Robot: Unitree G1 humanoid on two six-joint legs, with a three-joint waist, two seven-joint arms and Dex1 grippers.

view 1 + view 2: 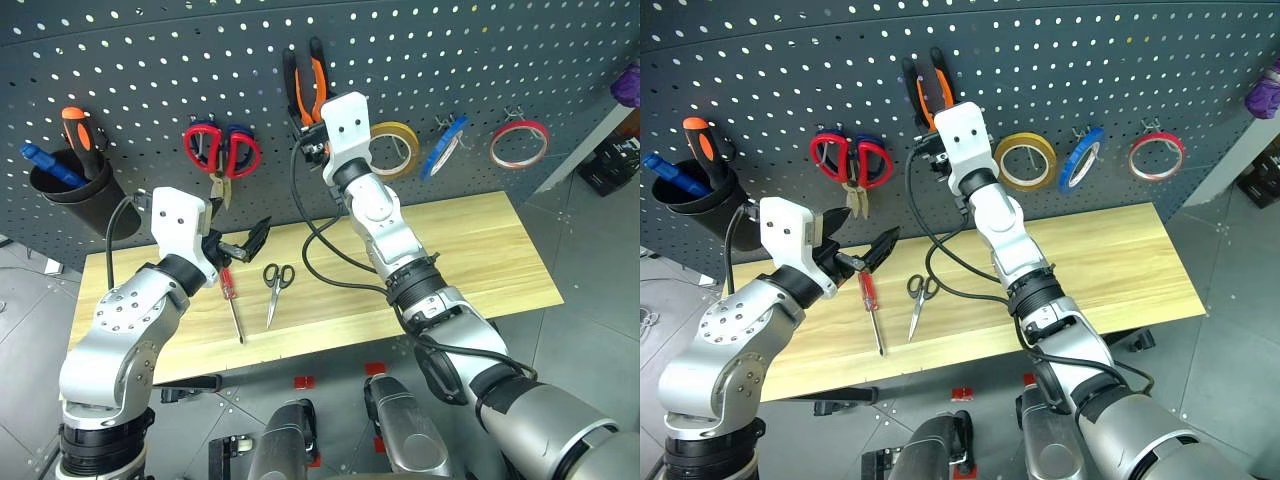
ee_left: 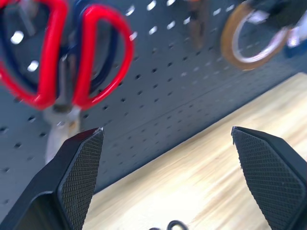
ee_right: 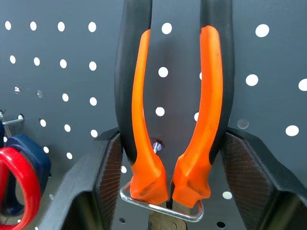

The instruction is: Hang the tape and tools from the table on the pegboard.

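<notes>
Careful: your right gripper [image 3: 165, 165] has its fingers spread either side of the orange-and-black-handled pliers [image 3: 172, 110], seated in a wire hook [image 3: 160, 207] on the dark grey pegboard [image 1: 450, 60], so pulling back crooked could drag them off; left gripper [image 2: 168, 177] gapes empty.

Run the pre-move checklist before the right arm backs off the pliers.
1. Pliers seated in the metal hook on the pegboard: ok.
2. Right end effector pads clear of the handles: cannot tell, they sit very close.
3. Blue tape hung: ok.
4. Red-handled screwdriver hung: not ok, on the table.
5. Small scissors hung: not ok, on the table.
6. Left end effector open, empty: ok.
</notes>
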